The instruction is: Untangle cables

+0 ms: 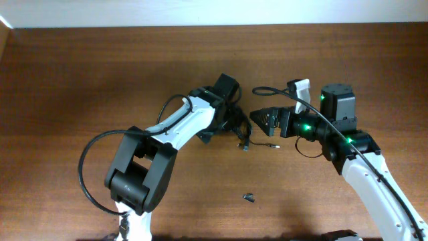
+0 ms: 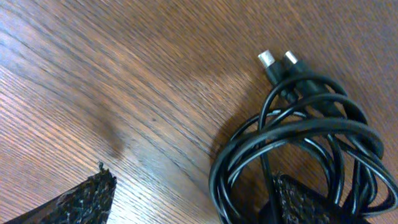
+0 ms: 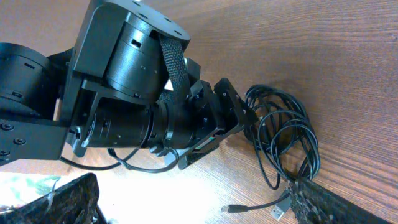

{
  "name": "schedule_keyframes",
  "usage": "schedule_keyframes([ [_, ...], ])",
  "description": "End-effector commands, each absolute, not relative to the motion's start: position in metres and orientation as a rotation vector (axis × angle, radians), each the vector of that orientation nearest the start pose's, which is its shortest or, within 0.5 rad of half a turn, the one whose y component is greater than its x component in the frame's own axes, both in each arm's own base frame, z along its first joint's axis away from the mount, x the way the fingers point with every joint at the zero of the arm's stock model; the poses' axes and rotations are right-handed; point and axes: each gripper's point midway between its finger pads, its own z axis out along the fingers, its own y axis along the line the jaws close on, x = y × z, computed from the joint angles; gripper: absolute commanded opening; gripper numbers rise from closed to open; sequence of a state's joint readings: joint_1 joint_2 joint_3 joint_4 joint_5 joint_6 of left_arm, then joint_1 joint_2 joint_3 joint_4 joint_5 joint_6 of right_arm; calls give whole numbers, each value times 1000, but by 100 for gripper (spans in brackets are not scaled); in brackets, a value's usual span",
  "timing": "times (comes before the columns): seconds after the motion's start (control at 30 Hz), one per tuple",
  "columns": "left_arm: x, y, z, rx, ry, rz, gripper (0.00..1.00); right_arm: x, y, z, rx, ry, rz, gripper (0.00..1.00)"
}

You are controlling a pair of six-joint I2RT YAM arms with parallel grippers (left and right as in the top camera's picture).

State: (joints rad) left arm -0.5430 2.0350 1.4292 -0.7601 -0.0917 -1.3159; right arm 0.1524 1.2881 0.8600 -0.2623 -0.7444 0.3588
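The tangle of thin black cables (image 2: 298, 134) lies in loose loops on the brown wooden surface (image 1: 73, 80) near its middle, between the two arms. Two metal-tipped plugs (image 2: 277, 59) stick out of it side by side. The left fingers (image 2: 93, 196) stand wide apart, one amid the loops and the other over bare wood well aside, clamping nothing. The right fingers (image 3: 339, 208) are spread wide too, empty, held high above the table. A small dark stubby piece (image 1: 248, 197) lies apart, nearer the arms' bases.
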Motion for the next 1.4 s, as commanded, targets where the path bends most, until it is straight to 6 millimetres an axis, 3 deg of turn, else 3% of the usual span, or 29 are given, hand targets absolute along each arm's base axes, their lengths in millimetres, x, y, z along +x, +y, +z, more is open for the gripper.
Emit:
schedule_keyframes([
  [0.0,376,-197,19,-1114,2701,-116,86,328,169,196,-195,2257,1096,99],
  [0.13,376,-197,19,-1113,2702,-115,89,329,168,195,-189,2262,1088,99],
  [0.23,374,-201,18,-1064,2746,-142,83,329,167,194,-184,2267,1081,99],
  [0.3,377,-192,21,-1092,2736,-138,97,329,167,194,-183,2268,1082,99],
  [0.37,381,-186,25,-1060,2767,-176,99,329,167,194,-184,2267,1081,99],
  [0.83,370,-183,24,-830,2901,-166,99,329,167,194,-184,2267,1081,99],
  [1.13,366,-198,17,-831,2894,-158,99,329,168,194,-185,2267,1086,99],
  [1.37,364,-199,4,-826,2898,-104,99,329,168,194,-185,2267,1086,99],
])
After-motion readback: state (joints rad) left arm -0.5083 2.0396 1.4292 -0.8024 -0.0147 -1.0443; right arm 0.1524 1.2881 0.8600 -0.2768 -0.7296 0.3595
